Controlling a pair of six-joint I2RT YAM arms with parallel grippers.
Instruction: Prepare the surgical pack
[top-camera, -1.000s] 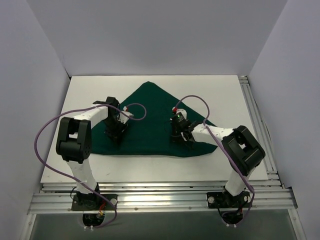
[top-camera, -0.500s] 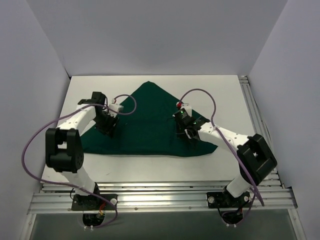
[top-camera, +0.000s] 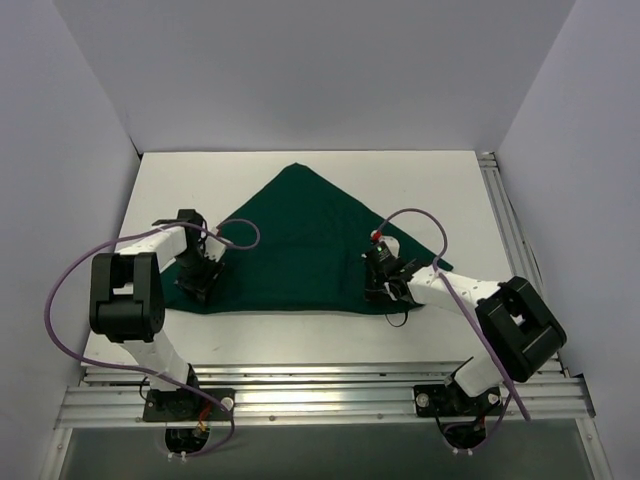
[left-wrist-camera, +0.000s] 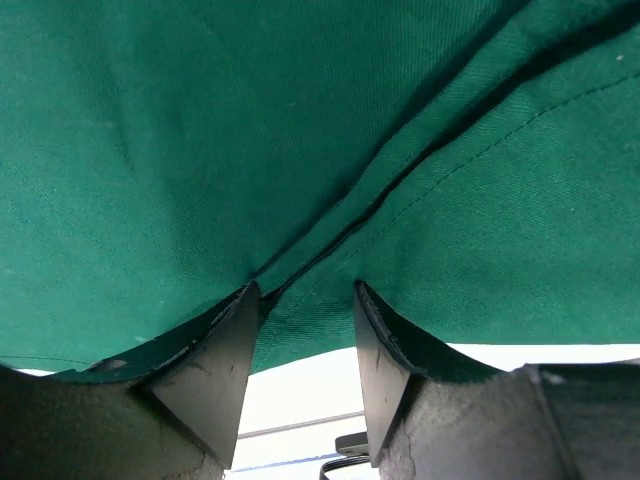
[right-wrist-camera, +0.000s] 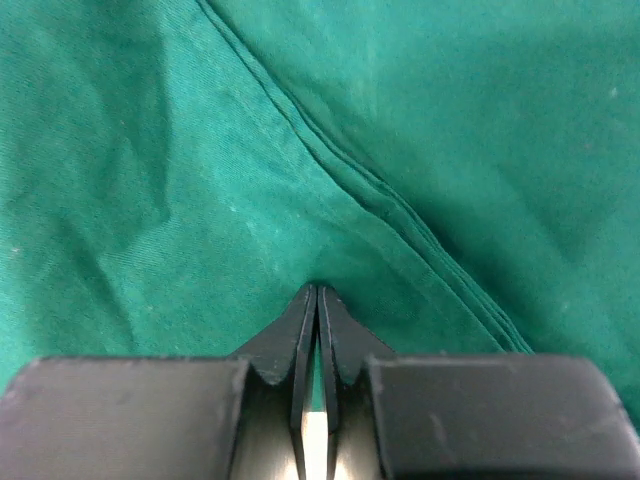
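Note:
The surgical pack's dark green drape (top-camera: 300, 240) lies folded into a wide triangle on the white table (top-camera: 450, 190). My left gripper (top-camera: 195, 275) is at the drape's left corner. In the left wrist view it (left-wrist-camera: 305, 290) stands open, its tips tucked at the edge of the drape (left-wrist-camera: 300, 150), with white table showing between the fingers. My right gripper (top-camera: 385, 290) is low on the drape's right part. In the right wrist view it (right-wrist-camera: 317, 288) is shut, pinching a small pucker of the drape (right-wrist-camera: 450, 120) beside a folded hem.
Aluminium rails run along the table's near edge (top-camera: 320, 385) and right edge (top-camera: 505, 230). White walls close in the left, back and right sides. A purple cable (top-camera: 70, 290) loops out from the left arm.
The left gripper slid left along the drape to its left corner. The right gripper moved right and nearer, and the drape's right corner went further right with it.

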